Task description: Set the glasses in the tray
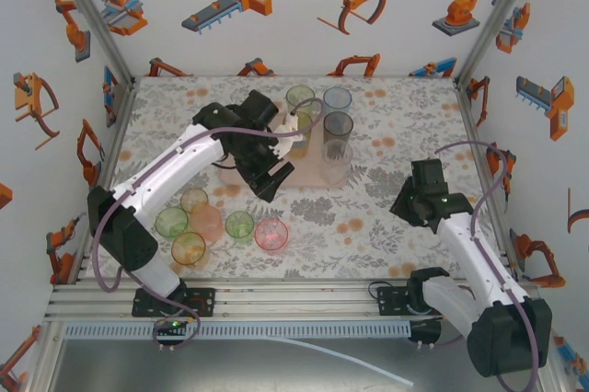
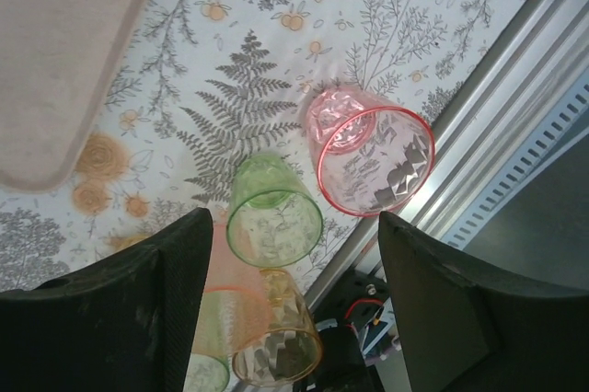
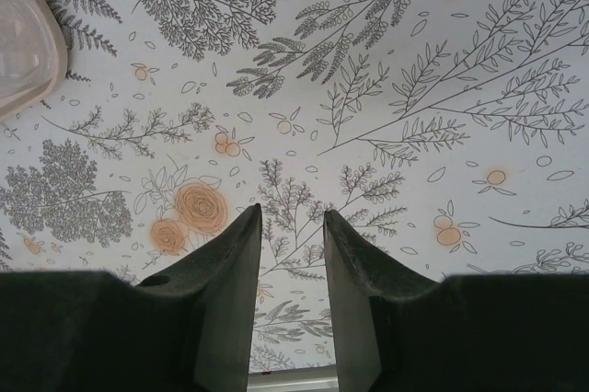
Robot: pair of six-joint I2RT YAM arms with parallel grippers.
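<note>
The pale pink tray (image 1: 296,174) lies at the middle back of the table. In it stand a green glass (image 1: 300,98), a pale blue glass (image 1: 337,98), a smoky grey glass (image 1: 338,125) and a clear glass (image 1: 336,162). Several more glasses cluster front left, among them pink (image 1: 271,234), green (image 1: 240,225) and amber (image 1: 189,247). My left gripper (image 1: 269,185) hangs open above the tray's front edge with nothing between its fingers. Past it show the pink glass (image 2: 373,157), the green glass (image 2: 273,213) and the amber glass (image 2: 276,337). My right gripper (image 1: 409,199) hovers open and holds nothing.
The tray's corner (image 2: 55,61) shows at the upper left of the left wrist view. The metal front rail (image 1: 276,298) borders the near edge. Under my right gripper (image 3: 292,213) is bare floral tabletop, with the tray's rim (image 3: 53,68) at far left.
</note>
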